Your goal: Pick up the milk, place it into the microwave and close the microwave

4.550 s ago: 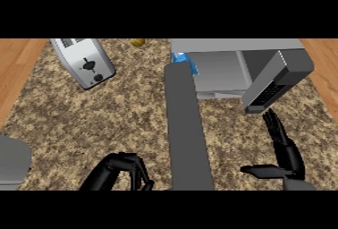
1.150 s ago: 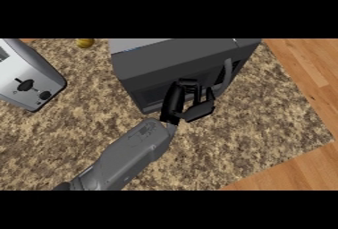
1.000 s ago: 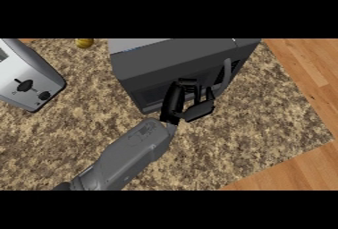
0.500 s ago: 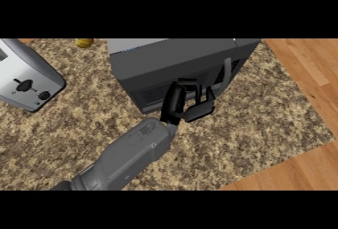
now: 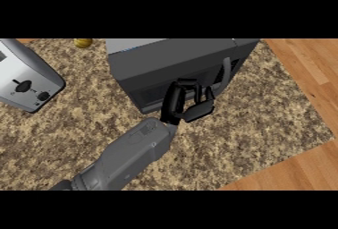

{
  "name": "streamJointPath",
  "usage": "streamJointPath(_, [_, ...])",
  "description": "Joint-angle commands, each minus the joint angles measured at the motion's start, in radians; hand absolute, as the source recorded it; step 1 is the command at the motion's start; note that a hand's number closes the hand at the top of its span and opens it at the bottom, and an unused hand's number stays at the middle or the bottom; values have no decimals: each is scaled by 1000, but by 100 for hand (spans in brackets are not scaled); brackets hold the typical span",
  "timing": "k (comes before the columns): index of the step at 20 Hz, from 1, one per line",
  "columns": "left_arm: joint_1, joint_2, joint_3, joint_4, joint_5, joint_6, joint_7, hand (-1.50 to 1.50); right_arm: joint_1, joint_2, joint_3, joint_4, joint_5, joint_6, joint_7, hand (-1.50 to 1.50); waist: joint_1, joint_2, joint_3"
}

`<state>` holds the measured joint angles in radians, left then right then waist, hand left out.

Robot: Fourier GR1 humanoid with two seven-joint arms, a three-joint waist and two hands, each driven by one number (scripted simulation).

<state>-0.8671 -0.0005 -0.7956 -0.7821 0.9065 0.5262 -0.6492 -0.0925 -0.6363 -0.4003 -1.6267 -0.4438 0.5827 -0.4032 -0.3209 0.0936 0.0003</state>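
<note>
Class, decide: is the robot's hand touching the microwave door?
Touching. The head view shows the hand with fingers bent against the microwave door, no gap visible.

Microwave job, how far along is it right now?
Nearly finished. The microwave door looks closed and no milk shows on the counter, so it is presumably inside. One hand rests with fingers against the door front. Left: pulling the hand away.
</note>
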Motion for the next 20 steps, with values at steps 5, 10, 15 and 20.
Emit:
streamJointPath(5, [-86,0,41,82,38,-11,-14,150,-33,-72,-38,33,24,13,-1,-150,-8,16,-1])
streamJointPath(10, [-97,0,28,81,57,-10,-32,150,-48,-92,-54,64,28,19,-12,-150,-10,16,2])
streamJointPath(15, [-102,0,15,79,79,-12,-39,150,-69,-98,-49,100,-5,47,-8,-150,-8,22,2])
streamJointPath(20, [-109,0,5,91,95,-17,-47,150,-83,-93,-53,150,-37,64,-10,-150,5,24,3])
